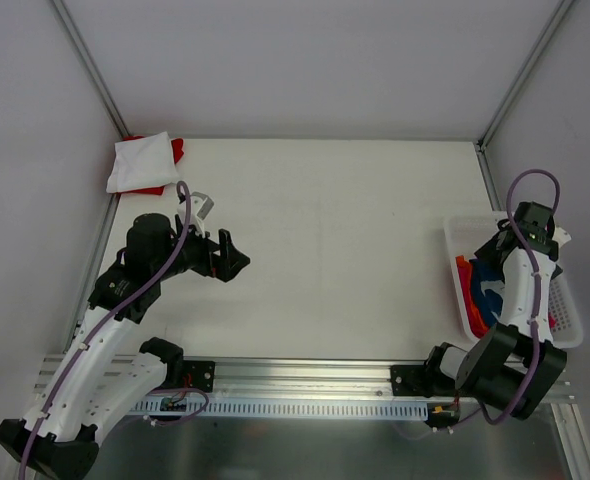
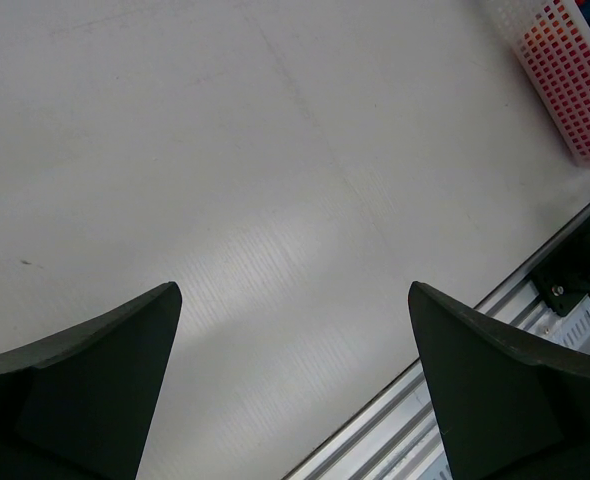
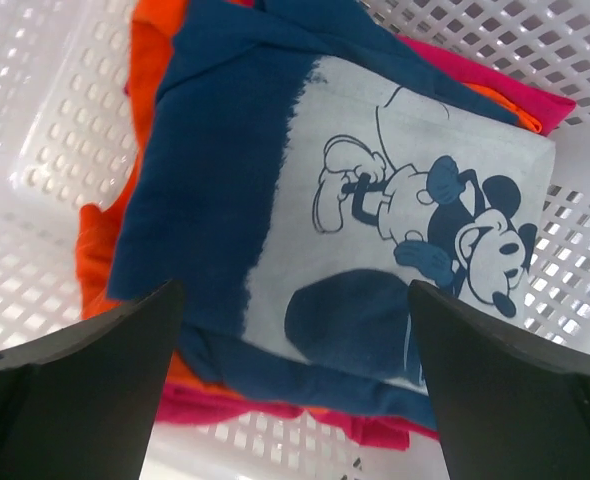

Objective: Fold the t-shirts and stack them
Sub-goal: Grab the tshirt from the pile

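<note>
A navy blue t-shirt (image 3: 215, 170) with a pale cartoon print (image 3: 415, 220) lies on top of orange (image 3: 150, 40) and magenta (image 3: 455, 60) t-shirts in the white lattice basket (image 3: 35, 170). My right gripper (image 3: 293, 288) hangs open just above the navy one, touching nothing. From above, that gripper (image 1: 502, 246) is over the basket (image 1: 567, 300) at the table's right edge. A folded white t-shirt (image 1: 138, 163) rests on a red one (image 1: 176, 149) at the far left corner. My left gripper (image 1: 231, 255) stands open over bare table (image 2: 275, 150), holding nothing.
The basket's wall (image 2: 575, 80) shows at the top right of the left wrist view. An aluminium rail (image 1: 305, 375) runs along the near table edge. Grey walls enclose the table on three sides.
</note>
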You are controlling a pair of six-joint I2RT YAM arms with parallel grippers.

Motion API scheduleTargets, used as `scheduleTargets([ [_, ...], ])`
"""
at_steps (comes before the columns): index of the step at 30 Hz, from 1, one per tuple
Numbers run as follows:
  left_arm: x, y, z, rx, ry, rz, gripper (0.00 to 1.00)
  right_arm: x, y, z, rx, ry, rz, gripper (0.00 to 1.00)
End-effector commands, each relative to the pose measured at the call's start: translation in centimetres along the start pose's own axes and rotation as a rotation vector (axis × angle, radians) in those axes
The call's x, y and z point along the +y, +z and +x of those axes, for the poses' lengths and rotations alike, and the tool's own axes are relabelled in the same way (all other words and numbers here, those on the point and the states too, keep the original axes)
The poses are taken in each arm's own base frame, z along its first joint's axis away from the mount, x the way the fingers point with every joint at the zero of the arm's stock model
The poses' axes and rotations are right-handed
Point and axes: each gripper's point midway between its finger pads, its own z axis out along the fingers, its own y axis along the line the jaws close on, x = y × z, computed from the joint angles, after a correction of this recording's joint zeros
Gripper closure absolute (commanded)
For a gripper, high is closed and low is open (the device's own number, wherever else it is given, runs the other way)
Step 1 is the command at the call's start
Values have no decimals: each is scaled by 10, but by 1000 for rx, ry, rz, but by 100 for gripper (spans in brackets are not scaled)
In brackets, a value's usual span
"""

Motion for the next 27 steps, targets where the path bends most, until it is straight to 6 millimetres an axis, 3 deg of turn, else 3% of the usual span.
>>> scheduleTargets([
  [1, 1, 4, -3, -14, 30, -2, 1, 0, 17, 0, 14, 29, -4, 1],
  [6, 3, 6, -1, -3, 25, -4, 1, 5, 26, 9, 37, 54, -27, 1],
  [9, 2, 8, -1, 5, 25, 0, 1, 15, 23, 10, 42, 73, -86, 1],
  [12, 3, 9, 0, 10, 25, -1, 1, 13, 21, 7, 23, 70, -84, 2],
  [16, 4, 8, -1, 4, 26, -8, 1, 9, 22, 12, 24, 67, -73, 26],
  [19, 4, 8, 0, 9, 24, -5, 1, 10, 24, 17, 33, 82, -74, 33],
  [27, 2, 7, 0, 4, 27, -4, 1, 7, 30, 31, 18, 157, -72, 38],
])
